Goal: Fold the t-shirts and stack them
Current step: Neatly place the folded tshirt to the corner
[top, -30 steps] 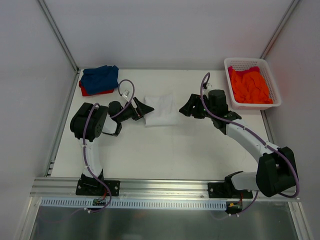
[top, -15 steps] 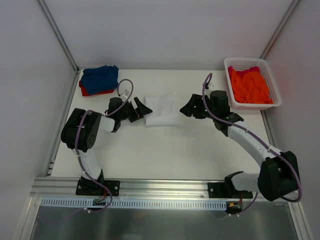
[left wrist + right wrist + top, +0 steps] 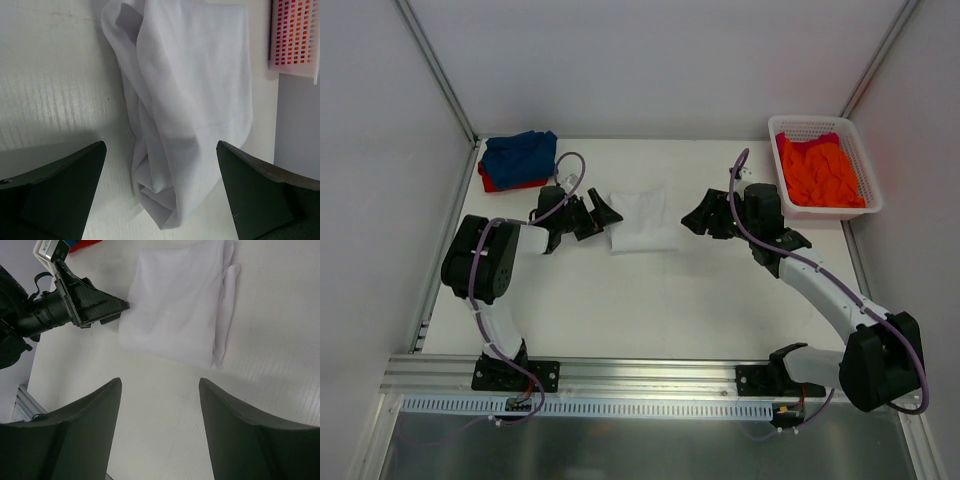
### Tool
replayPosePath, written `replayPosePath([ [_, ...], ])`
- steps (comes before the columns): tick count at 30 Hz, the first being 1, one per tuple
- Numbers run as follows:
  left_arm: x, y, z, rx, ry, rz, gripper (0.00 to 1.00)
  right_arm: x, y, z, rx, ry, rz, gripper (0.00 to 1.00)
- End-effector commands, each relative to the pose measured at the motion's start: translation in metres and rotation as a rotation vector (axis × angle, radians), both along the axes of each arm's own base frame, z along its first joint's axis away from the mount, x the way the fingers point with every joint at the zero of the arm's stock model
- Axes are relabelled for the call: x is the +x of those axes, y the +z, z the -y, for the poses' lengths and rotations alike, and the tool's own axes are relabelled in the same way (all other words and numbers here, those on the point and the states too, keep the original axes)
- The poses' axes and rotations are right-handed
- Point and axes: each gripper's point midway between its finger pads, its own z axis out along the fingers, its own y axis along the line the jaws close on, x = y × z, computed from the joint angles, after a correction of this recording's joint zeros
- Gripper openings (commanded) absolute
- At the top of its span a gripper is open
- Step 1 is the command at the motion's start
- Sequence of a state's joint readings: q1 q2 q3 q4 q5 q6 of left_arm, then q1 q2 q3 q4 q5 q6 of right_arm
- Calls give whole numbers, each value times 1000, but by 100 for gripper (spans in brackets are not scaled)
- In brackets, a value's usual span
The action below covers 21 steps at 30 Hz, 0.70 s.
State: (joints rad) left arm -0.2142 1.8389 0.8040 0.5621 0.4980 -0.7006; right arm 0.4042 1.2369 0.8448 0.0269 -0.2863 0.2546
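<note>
A folded white t-shirt [image 3: 642,222] lies mid-table. My left gripper [image 3: 608,221] is open at its left edge, one finger [image 3: 60,190] on each side of the near folded corner of the white t-shirt [image 3: 190,95], not closed on it. My right gripper [image 3: 691,222] stands open just right of the shirt, over bare table. In the right wrist view the right gripper [image 3: 160,382] is short of the white t-shirt [image 3: 180,305], with the left gripper [image 3: 87,307] across from it. A blue t-shirt [image 3: 520,155] lies folded on a red one [image 3: 503,184] at the far left. An orange t-shirt [image 3: 820,172] fills the basket.
The white lattice basket [image 3: 817,123] stands at the far right corner, with a bit of red cloth [image 3: 783,141] showing inside it; its wall [image 3: 295,35] shows in the left wrist view. Metal frame posts and white walls close in the table's back and sides.
The left arm's elbow has swung left and its gripper has slid a little left and back along the shirt's edge. The right gripper has barely moved. The shirt lies as before.
</note>
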Motion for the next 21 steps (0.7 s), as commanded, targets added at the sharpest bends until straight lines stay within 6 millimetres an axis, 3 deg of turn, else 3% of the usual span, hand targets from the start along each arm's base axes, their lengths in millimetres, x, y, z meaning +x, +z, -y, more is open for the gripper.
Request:
replayPosePath([
  [1,-37,-65,-15,109,-4,-227,99,2,21,0,35,-11,69,67],
  [8,-31,-64,4,91,-45,-225,99,1,18,1,34,-11,59,67],
  [13,-31,-63,31,80,-101,-224,98,2,17,4,33,-19,60,67],
  [16,-36,-63,48,78,-135,-228,90,3,17,6,34,-24,59,67],
  [17,-38,-63,52,78,-144,-227,81,2,16,7,34,-26,58,67],
  [18,-39,-62,58,75,-153,-227,42,4,17,9,34,-31,59,67],
  [19,-41,-63,59,74,-154,-233,20,4,16,9,33,-32,58,67],
  [20,-42,-64,61,74,-156,-236,3,4,15,10,33,-34,56,67],
  [21,-43,-63,61,74,-153,-240,0,4,14,10,33,-34,52,67],
])
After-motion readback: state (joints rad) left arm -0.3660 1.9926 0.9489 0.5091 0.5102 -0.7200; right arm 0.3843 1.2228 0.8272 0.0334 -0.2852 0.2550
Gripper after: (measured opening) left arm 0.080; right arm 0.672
